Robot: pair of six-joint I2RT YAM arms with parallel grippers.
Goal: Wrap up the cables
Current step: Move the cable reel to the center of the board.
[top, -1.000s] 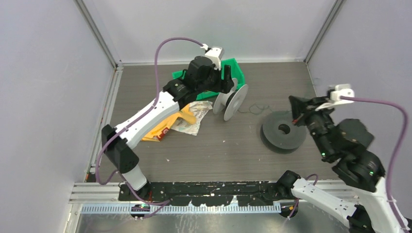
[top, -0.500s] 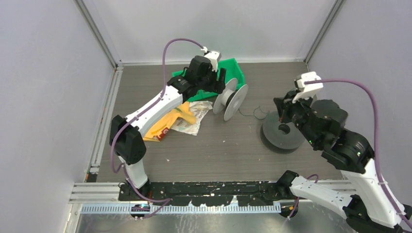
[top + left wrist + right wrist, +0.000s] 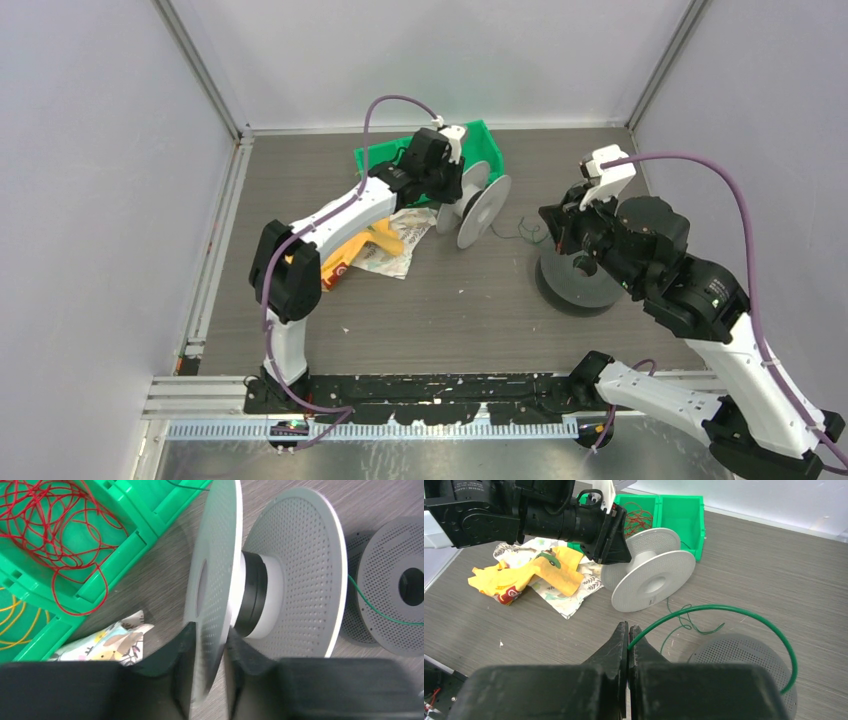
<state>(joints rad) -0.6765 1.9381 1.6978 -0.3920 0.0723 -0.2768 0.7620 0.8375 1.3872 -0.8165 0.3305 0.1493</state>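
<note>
Green cable (image 3: 744,612) is the strand in hand. It rises from the clenched tips of your right gripper (image 3: 628,645), which pinch it near one end. From there it arches over the dark grey spool (image 3: 734,655) lying flat on the table (image 3: 774,555). Its slack lies in loose curls on the wood between that spool and the pale spool (image 3: 300,565). The pale spool stands on its rim just beside the green bin (image 3: 145,525). Your left gripper (image 3: 209,645) straddles its near flange, one finger on each face, and the jaws appear clamped on that flange. The bin holds the other cables, both unwound: a red tangle (image 3: 50,525) in one compartment and yellow loops (image 3: 12,615) in the next. No wire shows on the pale spool's hub, so you are judged to be at the opening of the winding step for the first cable, with the wire end secured and the spool steadied. Which spool is meant to receive the green cable cannot be told from these views. The next move calls for carrying the pinched end to the chosen hub and seating it there. You then lay turns under light tension, holding the upright spool firmly enough that it neither rolls nor tips. Let the loose curls feed out without snagging on either flange.
</note>
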